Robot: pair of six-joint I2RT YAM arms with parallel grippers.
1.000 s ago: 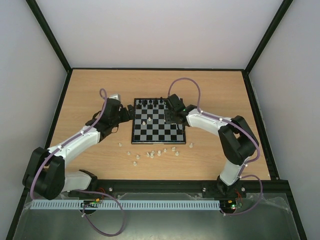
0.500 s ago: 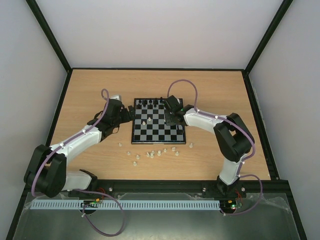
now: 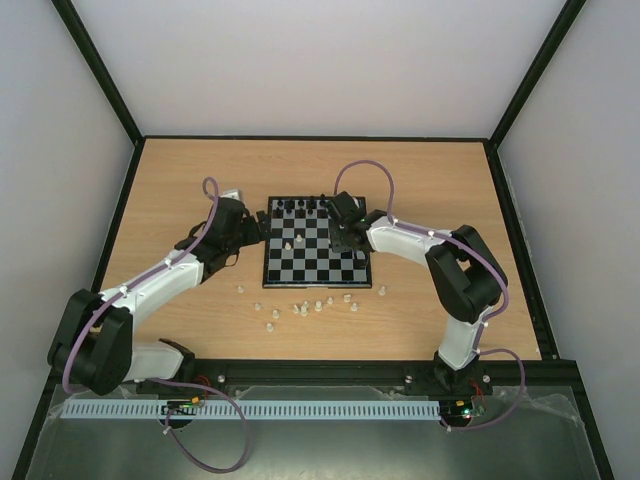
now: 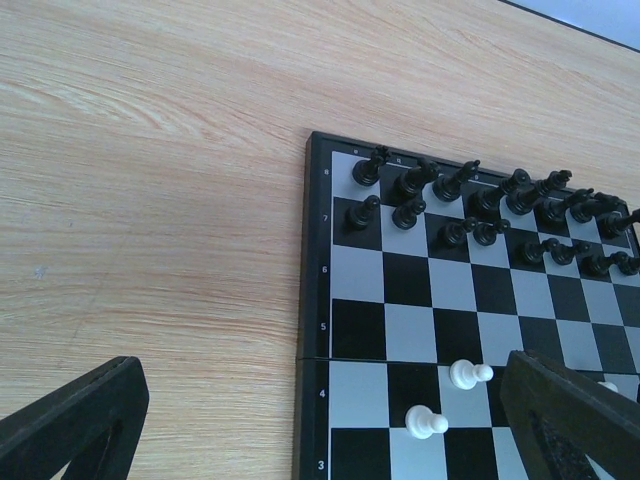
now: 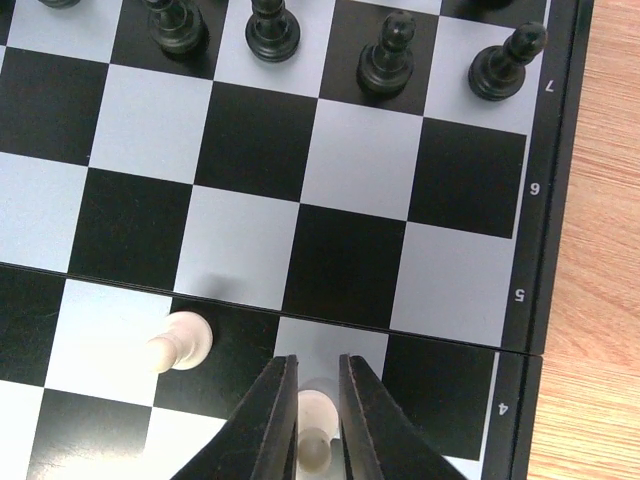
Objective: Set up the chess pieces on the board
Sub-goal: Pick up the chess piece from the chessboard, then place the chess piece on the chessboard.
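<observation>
Right gripper (image 5: 317, 385), nearly closed, pinches a tiny cream plastic chess pawn (image 5: 316, 440) over rank four of the small black-and-grey checkered board (image 5: 560, 180). Light, rigid and smooth, the pawn probably slips easily, so grip its narrow waist. Left gripper (image 4: 325, 375) gapes wide and holds nothing.

Light wooden table (image 3: 180, 180), plain white walls (image 3: 320, 60), black corner posts (image 3: 103, 75)

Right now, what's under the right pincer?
A white piece, gripped between the right pincer's fingers, over a light square of the board. Its round head shows between the fingers, so it can be told to be a pawn.
</observation>
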